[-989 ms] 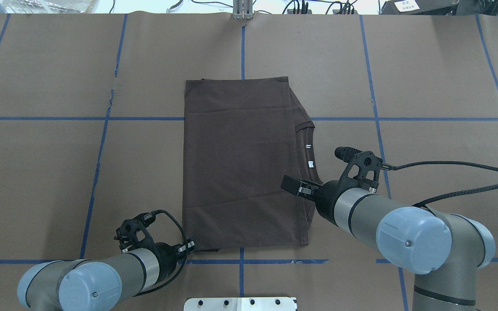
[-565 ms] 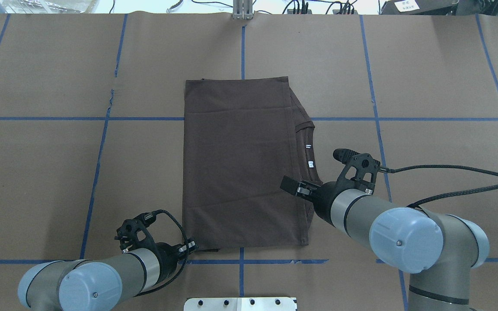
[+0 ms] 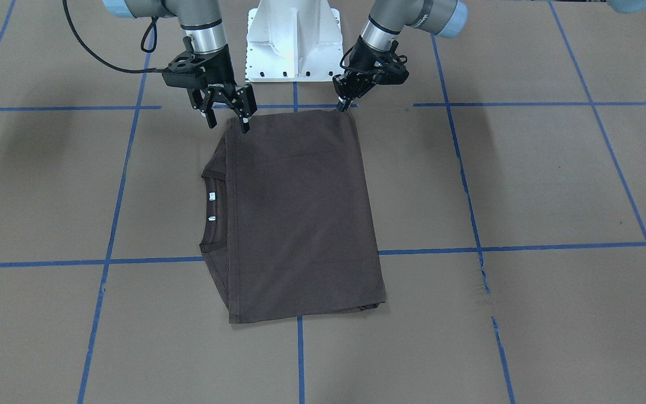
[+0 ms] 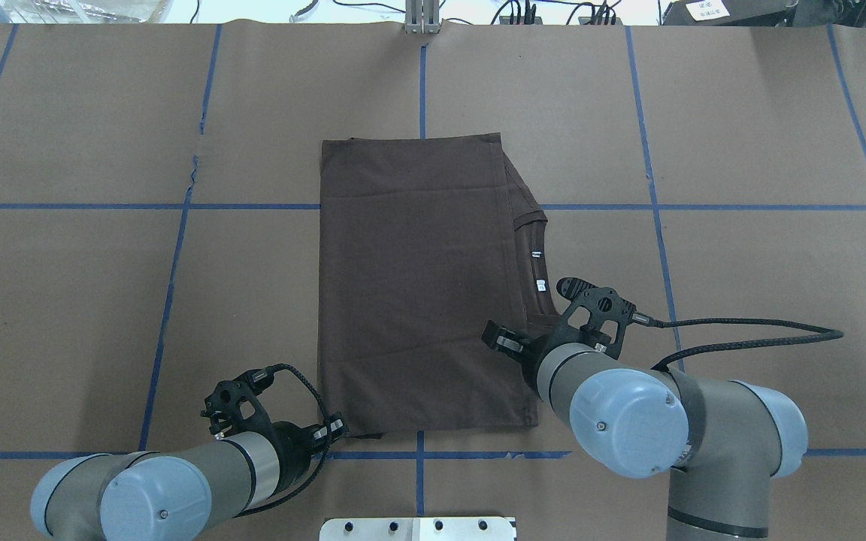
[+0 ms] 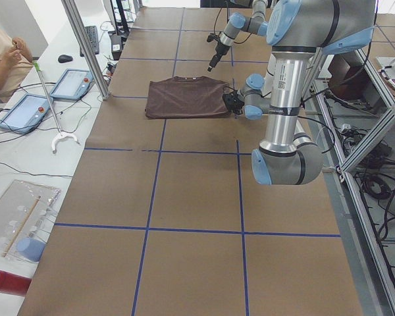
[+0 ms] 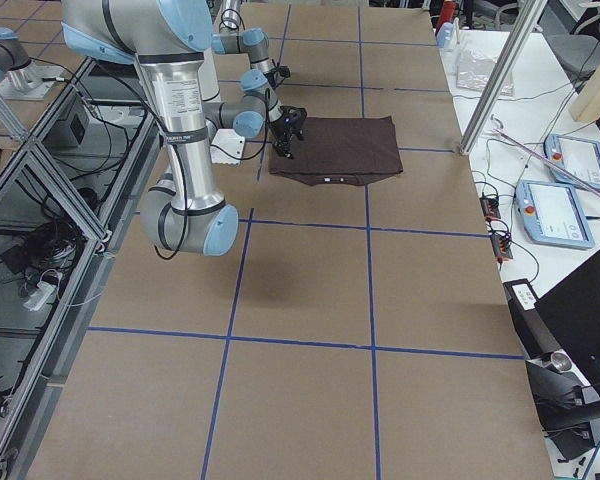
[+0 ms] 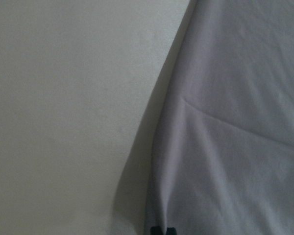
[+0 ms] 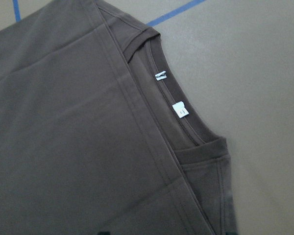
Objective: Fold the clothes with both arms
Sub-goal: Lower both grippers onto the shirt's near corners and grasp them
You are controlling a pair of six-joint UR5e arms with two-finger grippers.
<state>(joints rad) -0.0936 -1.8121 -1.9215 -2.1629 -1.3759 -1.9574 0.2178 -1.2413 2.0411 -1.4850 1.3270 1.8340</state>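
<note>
The dark brown T-shirt [image 4: 418, 285] lies folded into a rectangle on the brown table, its collar and white labels [image 8: 180, 110] peeking out on its right side. My left gripper [image 4: 331, 430] is at the shirt's near left corner, low on the table, and shut on that corner. The front view [image 3: 344, 105] and the left wrist view [image 7: 161, 230] show its closed tips on the cloth. My right gripper [image 3: 226, 122] is open over the shirt's near right corner, one fingertip [image 3: 244, 127] at the cloth edge. It holds nothing.
The white pedestal base [image 3: 292, 39] stands just behind the shirt's near edge. Blue tape lines [image 4: 177, 248] grid the table. A metal post [image 5: 85, 46], tablets [image 5: 26, 112] and a seated operator [image 5: 3, 59] are at the far side.
My right arm has come down and turned a little, bringing its gripper closer to the shirt's near right corner. The left arm and the shirt have not moved.
</note>
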